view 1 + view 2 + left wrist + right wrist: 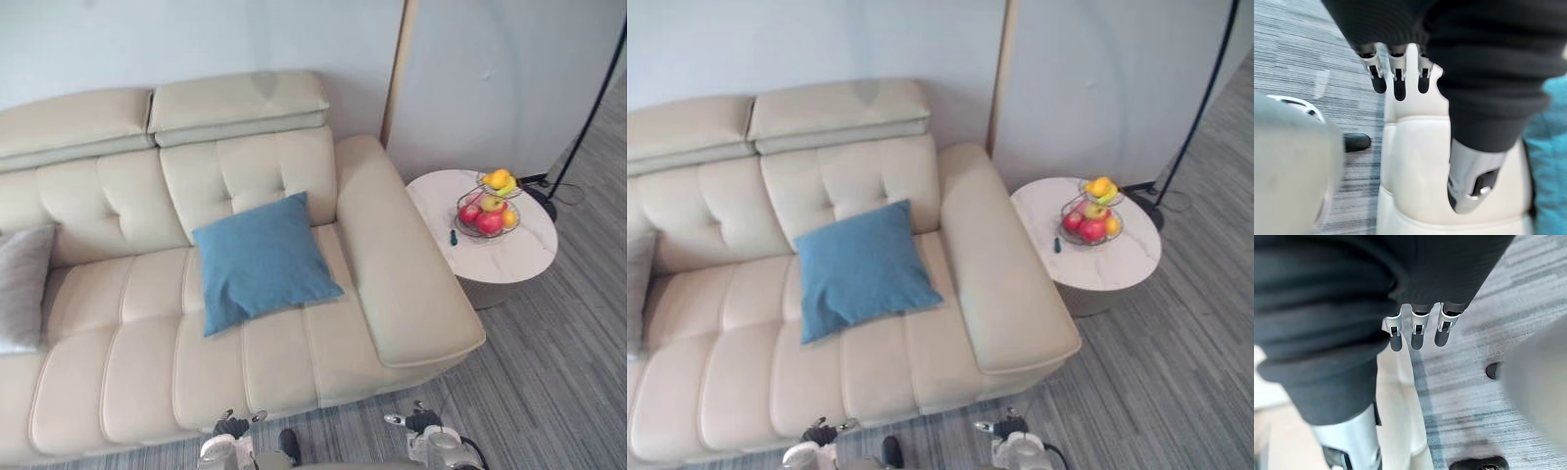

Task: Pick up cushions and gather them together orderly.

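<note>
While the blue cushion [263, 260] lies alone against the backrest of the sofa [127, 362] and the grey cushion [22, 286] sits well apart at the far left end, the left eye view suggests nothing is gathered yet.

The right eye view shows a round side table [1117, 264] with a fruit basket [1091, 220] beyond the armrest [1004, 274], plus a lamp pole [1200, 98]. None of these blocks the cushions.

In the left wrist view, the left hand [1399, 83] hangs by the seat's front edge, fingers straight, thumb apart, empty.

In the right wrist view, the right hand [1418, 330] is likewise spread and empty above the floor [1464, 362].
</note>
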Robot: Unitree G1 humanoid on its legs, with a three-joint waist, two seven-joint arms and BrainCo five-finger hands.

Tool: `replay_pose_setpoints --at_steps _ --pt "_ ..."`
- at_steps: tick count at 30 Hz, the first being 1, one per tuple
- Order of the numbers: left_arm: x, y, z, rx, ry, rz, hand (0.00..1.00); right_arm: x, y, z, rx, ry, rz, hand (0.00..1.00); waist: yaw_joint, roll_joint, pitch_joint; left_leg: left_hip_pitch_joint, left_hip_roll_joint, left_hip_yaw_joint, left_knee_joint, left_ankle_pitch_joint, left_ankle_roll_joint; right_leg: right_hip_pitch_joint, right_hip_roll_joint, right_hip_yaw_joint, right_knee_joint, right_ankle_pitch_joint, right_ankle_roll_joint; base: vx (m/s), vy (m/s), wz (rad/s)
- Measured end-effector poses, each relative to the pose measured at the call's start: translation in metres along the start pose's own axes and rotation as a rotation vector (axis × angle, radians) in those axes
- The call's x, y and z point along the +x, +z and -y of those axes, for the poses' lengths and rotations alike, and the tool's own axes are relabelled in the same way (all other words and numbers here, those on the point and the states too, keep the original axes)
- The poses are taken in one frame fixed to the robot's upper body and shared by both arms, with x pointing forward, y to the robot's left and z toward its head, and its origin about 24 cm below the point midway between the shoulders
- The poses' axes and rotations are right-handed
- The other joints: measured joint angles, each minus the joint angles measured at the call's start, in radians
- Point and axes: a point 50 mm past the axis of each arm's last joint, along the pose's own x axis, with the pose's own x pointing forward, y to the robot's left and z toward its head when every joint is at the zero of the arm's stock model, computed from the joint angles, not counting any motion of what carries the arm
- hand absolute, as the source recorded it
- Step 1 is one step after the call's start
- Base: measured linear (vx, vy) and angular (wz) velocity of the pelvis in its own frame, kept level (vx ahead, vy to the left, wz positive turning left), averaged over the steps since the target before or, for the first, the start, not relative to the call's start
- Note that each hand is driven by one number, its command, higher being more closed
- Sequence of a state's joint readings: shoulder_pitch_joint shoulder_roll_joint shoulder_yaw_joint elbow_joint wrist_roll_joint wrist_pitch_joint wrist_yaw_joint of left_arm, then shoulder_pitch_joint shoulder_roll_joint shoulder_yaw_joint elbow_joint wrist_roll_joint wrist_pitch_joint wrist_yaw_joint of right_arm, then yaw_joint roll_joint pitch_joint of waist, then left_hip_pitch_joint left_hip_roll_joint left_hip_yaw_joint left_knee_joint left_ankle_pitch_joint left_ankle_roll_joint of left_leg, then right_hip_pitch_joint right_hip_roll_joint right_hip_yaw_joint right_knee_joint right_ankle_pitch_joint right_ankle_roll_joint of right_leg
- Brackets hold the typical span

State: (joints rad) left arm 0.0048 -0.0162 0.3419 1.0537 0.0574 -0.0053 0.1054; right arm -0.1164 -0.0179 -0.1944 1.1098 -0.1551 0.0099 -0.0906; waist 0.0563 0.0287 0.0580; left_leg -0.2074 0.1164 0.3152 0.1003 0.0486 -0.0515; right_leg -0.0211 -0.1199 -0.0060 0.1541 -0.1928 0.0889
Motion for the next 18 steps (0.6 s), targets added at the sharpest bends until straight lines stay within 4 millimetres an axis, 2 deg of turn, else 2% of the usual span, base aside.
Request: replay_pose_setpoints --at_steps 1,3,5,6,8,9,11,12,13,14,15,18 --pt "0.0 -0.001 0.003 -0.005 -0.006 -0.004 0.0 0.0 0.002 0.0 -0.004 -0.002 0.006 0.0 -0.003 0.017 0.012 0.009 0.013 -0.007 -0.007 0.014 -0.003 0.015 0.013 -0.018 -0.011 0.011 -0.009 -0.24 -0.134 0.15" --pt "-0.002 -0.005 0.008 -0.017 -0.017 -0.011 0.0 -0.001 -0.011 0.01 -0.011 -0.027 -0.033 0.0 -0.014 0.032 0.023 0.054 0.032 -0.007 -0.057 0.048 -0.024 0.028 0.036 -0.045 0.009 0.012 -0.021 -0.27 -0.131 0.22" --pt "-0.002 -0.005 0.008 -0.026 -0.016 -0.01 0.0 -0.002 -0.013 0.012 -0.007 -0.035 -0.044 0.0 -0.027 0.027 0.026 0.06 0.034 -0.021 -0.058 0.032 -0.045 0.019 0.025 -0.073 0.019 0.018 -0.04 -0.17 -0.05 0.16" --pt "-0.001 -0.001 0.008 -0.033 -0.015 0.0 0.0 -0.001 -0.013 0.017 0.006 -0.052 -0.046 0.0 -0.03 0.019 0.028 0.045 0.032 -0.031 0.043 0.011 -0.019 0.004 0.01 -0.076 0.026 0.028 -0.042 -0.11 -0.012 0.04" --pt "-0.001 -0.002 0.006 -0.04 -0.01 -0.004 0.0 -0.001 -0.014 0.021 0.029 -0.07 -0.049 0.0 -0.042 0.01 0.024 0.04 0.018 -0.062 0.185 -0.101 -0.007 -0.027 -0.016 -0.069 0.03 0.05 -0.03 -0.1 0.035 -0.09" --pt "-0.001 -0.003 0.007 -0.042 -0.011 -0.007 0.0 -0.001 -0.014 0.023 0.048 -0.078 -0.052 0.0 -0.047 0.011 0.024 0.046 0.013 -0.085 0.245 -0.161 -0.026 -0.047 -0.023 -0.053 0.02 0.071 -0.018 -0.11 0.08 -0.27" --pt "-0.002 -0.004 0.007 -0.063 -0.006 -0.013 0.0 -0.002 -0.016 0.021 0.065 -0.077 -0.063 0.0 -0.046 0.014 0.022 0.077 0.001 -0.137 0.246 -0.239 -0.057 -0.082 -0.016 -0.001 -0.025 0.121 0.01 -0.12 0.144 -0.65" --pt "-0.002 -0.004 0.007 -0.069 -0.004 -0.014 0.0 -0.002 -0.017 0.021 0.077 -0.081 -0.066 0.0 -0.045 0.019 0.021 0.104 -0.008 -0.15 0.183 -0.256 -0.049 -0.085 -0.007 0.031 -0.058 0.15 0.022 -0.17 0.187 -0.88" --pt "-0.001 -0.002 0.001 -0.055 0.008 -0.007 0.0 -0.003 -0.024 0.011 0.093 -0.054 -0.094 0.0 -0.045 -0.012 0.011 0.129 -0.033 -0.114 0.089 -0.227 -0.03 -0.082 -0.02 0.056 -0.112 0.195 0.013 -0.14 0.141 -0.71" --pt "0.0 -0.003 -0.004 -0.048 0.019 -0.01 0.0 -0.005 -0.029 0.007 0.105 -0.044 -0.11 0.0 -0.047 -0.021 0.005 0.141 -0.043 -0.1 0.046 -0.209 -0.031 -0.084 -0.021 0.055 -0.125 0.209 0.005 -0.1 0.128 -0.66" --pt "0.0 -0.006 -0.009 -0.044 0.03 -0.018 0.0 -0.006 -0.034 0.005 0.111 -0.041 -0.126 0.0 -0.048 -0.043 -0.006 0.161 -0.064 -0.084 -0.011 -0.176 -0.015 -0.083 -0.02 0.04 -0.136 0.219 0.005 -0.08 0.108 -0.5" --pt "0.0 -0.004 -0.004 -0.023 0.012 -0.015 0.0 -0.008 -0.044 0.012 0.104 -0.062 -0.152 0.0 -0.057 -0.043 -0.011 0.183 -0.093 -0.074 -0.055 -0.155 0.0 -0.08 -0.034 0.045 -0.139 0.229 -0.004 -0.08 0.101 -0.13"
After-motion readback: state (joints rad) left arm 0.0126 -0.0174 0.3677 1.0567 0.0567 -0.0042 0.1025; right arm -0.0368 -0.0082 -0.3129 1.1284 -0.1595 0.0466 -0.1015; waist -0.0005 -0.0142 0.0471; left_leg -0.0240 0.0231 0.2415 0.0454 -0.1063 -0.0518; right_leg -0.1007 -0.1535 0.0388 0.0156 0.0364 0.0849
